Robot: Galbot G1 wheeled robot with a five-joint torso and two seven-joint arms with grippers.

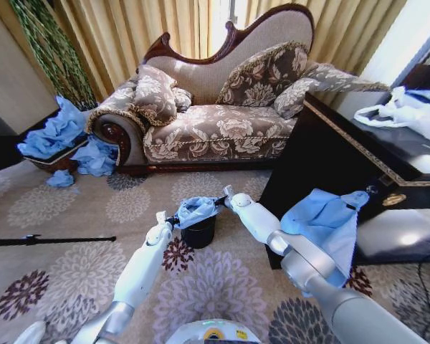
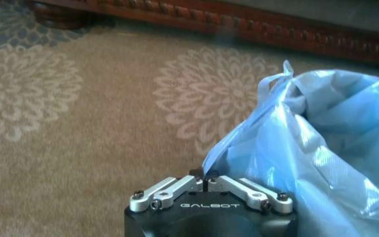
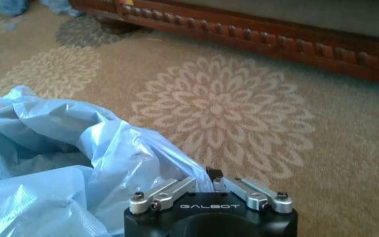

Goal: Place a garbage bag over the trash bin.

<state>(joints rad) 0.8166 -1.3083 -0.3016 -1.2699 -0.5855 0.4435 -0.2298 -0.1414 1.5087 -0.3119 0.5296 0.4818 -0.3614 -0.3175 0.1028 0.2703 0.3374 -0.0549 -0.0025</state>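
With both arms stretched over the carpet before the sofa [image 1: 215, 107], I hold the garbage bag [image 1: 196, 210] atop the trash bin [image 1: 198, 232]: left gripper [image 1: 173, 221] and right gripper [image 1: 223, 201] have jaws clamped on opposite edges of its mouth. Next, I judge, comes pulling the rim down around the bin.

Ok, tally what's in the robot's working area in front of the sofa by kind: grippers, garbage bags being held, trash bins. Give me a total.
Grippers: 2, the left gripper and the right gripper, each pinching an edge of the bag
Garbage bags held: 1, the light blue garbage bag stretched between them over the bin
Trash bins: 1, the black trash bin on the carpet
Total: 4
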